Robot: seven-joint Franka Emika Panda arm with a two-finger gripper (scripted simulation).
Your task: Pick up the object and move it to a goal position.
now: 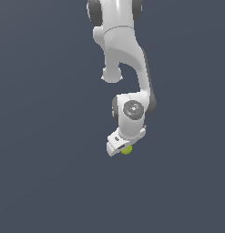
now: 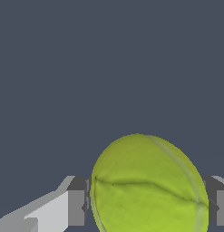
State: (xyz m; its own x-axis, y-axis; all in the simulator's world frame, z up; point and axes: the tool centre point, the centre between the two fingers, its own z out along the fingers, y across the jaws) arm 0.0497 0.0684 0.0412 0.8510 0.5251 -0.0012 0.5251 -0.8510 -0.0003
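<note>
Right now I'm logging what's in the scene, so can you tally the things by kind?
Tennis ball: 1, yellow-green, sitting between the fingers
Robot arm: 1, white
Gripper: 1, white, on the arm's end
Total: 3

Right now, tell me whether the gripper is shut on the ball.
Shut on it: in the wrist view the tennis ball fills the gripper, both fingers against its sides.
</note>
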